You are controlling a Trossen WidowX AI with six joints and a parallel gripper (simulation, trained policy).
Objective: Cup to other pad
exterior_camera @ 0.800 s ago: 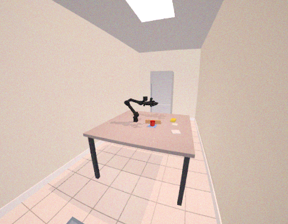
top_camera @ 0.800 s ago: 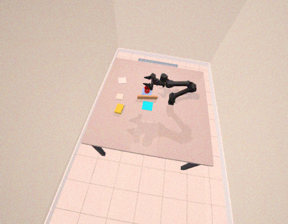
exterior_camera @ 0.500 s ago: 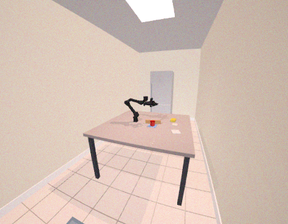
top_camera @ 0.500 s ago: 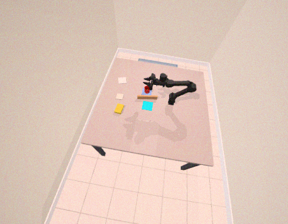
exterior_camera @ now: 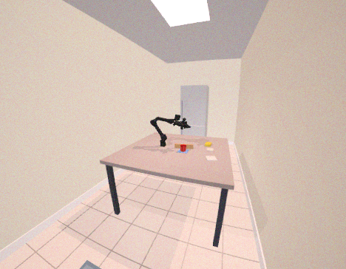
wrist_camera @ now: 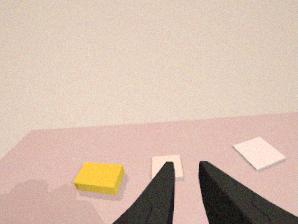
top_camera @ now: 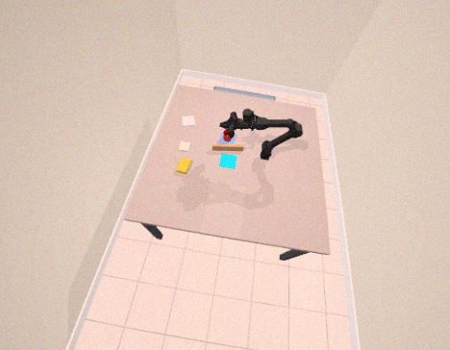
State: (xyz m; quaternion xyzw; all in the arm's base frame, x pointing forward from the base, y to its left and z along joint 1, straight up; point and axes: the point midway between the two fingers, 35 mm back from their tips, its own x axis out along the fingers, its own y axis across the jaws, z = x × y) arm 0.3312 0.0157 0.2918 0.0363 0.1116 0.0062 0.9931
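Observation:
The red cup (top_camera: 227,137) (exterior_camera: 182,148) stands upright on the blue pad (top_camera: 222,141) (exterior_camera: 180,151). It is outside the wrist view. The marbles cannot be made out at this size. The cyan pad (top_camera: 228,161) lies bare on the other side of the wooden bar; it cannot be seen in the exterior view. My gripper (top_camera: 221,125) (exterior_camera: 189,126) (wrist_camera: 185,168) is nearly shut, with a narrow gap and nothing between the fingertips. It hangs well above the table and the cup, pointing outward, apart from the cup.
A low wooden bar (top_camera: 228,148) (exterior_camera: 190,146) stands between the two pads. A yellow block (top_camera: 184,165) (exterior_camera: 208,144) (wrist_camera: 99,177) and two pale flat squares, one smaller (top_camera: 185,146) (wrist_camera: 162,164) and one larger (top_camera: 188,121) (wrist_camera: 259,153), lie toward the table's far side from the arm base.

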